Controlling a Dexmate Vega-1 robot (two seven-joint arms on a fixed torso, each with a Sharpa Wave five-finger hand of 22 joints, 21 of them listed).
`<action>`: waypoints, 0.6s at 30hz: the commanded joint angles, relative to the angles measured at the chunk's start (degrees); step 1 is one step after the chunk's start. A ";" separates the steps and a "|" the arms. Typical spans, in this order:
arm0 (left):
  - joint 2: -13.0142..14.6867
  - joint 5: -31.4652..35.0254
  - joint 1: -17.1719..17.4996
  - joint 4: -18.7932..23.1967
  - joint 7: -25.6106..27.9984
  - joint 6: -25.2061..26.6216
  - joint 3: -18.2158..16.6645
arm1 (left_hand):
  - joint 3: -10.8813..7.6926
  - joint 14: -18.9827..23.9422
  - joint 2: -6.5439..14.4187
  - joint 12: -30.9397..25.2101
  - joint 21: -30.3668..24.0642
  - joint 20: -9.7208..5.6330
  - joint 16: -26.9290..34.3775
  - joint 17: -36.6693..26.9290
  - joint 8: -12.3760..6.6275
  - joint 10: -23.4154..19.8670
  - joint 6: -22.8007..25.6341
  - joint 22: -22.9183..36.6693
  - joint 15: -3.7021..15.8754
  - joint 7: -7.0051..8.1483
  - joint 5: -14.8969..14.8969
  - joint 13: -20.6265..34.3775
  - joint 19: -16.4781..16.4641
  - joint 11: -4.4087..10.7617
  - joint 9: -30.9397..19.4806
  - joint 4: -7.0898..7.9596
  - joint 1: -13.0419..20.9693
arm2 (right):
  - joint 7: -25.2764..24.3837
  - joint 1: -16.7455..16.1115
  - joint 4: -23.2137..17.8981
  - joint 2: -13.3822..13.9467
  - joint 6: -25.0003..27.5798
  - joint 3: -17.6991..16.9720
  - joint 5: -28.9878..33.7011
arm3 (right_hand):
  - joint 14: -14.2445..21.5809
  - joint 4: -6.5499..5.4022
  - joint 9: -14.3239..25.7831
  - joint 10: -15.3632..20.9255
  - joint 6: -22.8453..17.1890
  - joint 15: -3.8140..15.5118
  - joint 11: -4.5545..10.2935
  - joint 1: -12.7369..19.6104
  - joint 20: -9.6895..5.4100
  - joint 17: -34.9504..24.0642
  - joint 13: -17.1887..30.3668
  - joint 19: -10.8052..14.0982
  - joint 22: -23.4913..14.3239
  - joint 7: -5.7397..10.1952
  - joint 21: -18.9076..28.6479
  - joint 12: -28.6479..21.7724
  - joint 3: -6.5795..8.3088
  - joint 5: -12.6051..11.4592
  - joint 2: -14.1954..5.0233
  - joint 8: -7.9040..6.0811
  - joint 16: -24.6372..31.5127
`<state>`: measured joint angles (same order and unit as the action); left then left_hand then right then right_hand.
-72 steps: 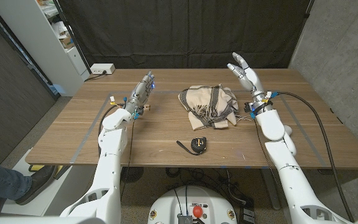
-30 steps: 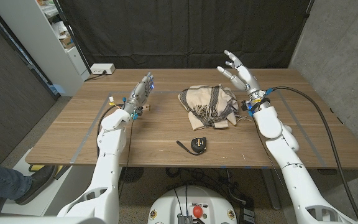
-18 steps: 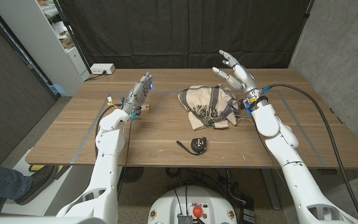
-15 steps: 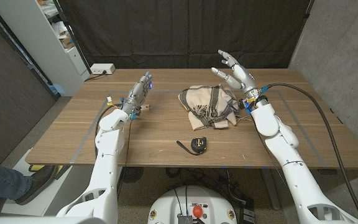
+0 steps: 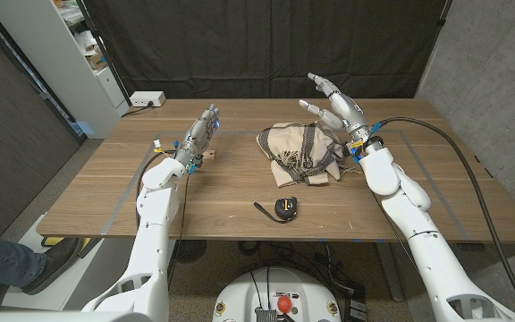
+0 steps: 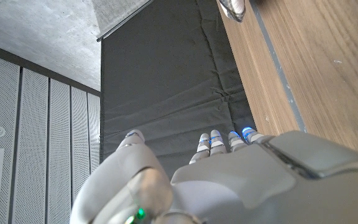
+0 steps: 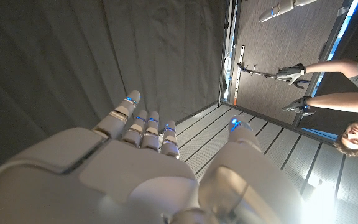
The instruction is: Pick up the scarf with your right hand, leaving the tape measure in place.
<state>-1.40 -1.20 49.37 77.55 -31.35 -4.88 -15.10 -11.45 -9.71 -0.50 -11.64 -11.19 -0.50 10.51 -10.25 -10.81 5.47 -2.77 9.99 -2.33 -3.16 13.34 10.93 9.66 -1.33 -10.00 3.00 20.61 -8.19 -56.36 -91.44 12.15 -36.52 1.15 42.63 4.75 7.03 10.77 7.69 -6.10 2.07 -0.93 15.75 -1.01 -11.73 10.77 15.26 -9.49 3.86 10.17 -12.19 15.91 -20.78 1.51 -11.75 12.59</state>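
Beige scarf (image 5: 299,150) bunched on table, right hand (image 5: 336,104) raised beside it, fingers spread, empty

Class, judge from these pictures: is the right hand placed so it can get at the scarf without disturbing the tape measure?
Probably yes. The right hand hovers open well above the scarf's far right edge, nothing between them. The tape measure lies apart, nearer the robot.

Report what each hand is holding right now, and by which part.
Nothing is held. The right hand is raised with fingers spread by the scarf, not gripping it. The left hand is off to the side, holding nothing.
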 commanded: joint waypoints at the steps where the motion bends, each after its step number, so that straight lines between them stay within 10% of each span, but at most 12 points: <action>1: 0.16 0.21 0.98 1.28 0.29 0.41 0.39 | -0.15 -0.60 0.53 -0.12 0.13 0.24 0.22 -0.23 -0.01 0.44 0.16 0.32 0.18 0.10 -0.09 0.09 2.71 0.21 -0.22 -0.29 0.02 | -0.98 -0.35 -1.22 1.25 1.59 1.16 1.73 | 1.43 0.18 0.30 0.71 -0.33 0.14 0.03 0.04 0.05 0.04 0.25 -0.38 -0.08 0.48 0.05 -0.30 -0.13 -0.38 0.04 -0.20 0.62; 12: 0.22 -0.18 1.45 1.80 0.45 0.26 0.36 | -0.13 -0.60 0.61 -0.11 0.13 0.31 0.23 -0.23 -0.02 0.52 0.25 0.32 0.22 0.07 -0.15 0.08 2.81 0.32 -0.22 -0.35 -0.03 | -0.96 -0.45 -2.61 2.35 3.75 2.19 3.92 | 1.61 0.20 0.34 0.98 -0.51 -0.60 0.53 0.00 1.86 0.16 0.24 -0.54 -0.08 0.90 0.20 -0.11 -0.21 -0.80 0.15 -0.17 0.39; 18: 0.20 -0.30 1.59 2.06 0.59 0.39 0.45 | -0.12 -0.63 0.65 -0.14 0.11 0.35 0.22 -0.23 -0.09 0.46 0.45 0.32 0.05 0.08 -0.17 0.08 2.83 0.33 -0.22 -0.38 -0.06 | -0.61 -0.63 -3.54 3.00 5.10 2.70 4.88 | 1.53 0.20 0.38 0.77 -0.47 -0.47 0.79 -0.14 5.60 0.24 0.25 -0.46 -0.08 1.14 0.35 0.22 -0.37 -1.21 0.39 -0.06 0.10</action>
<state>-1.28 -1.21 50.52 79.07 -30.94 -4.64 -14.83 -11.45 -9.71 -0.28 -11.64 -11.19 -0.50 10.51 -10.25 -10.81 5.70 -2.56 9.99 -2.33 -2.95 13.34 10.94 9.66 -1.10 -10.00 3.00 20.39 -9.10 -56.73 -93.54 14.05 -33.83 2.95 45.47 6.27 7.20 11.08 8.47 -6.44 1.75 -0.48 15.75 3.47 -11.45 10.77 14.63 -9.48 4.84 10.18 -12.19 15.74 -21.43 1.51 -11.75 13.03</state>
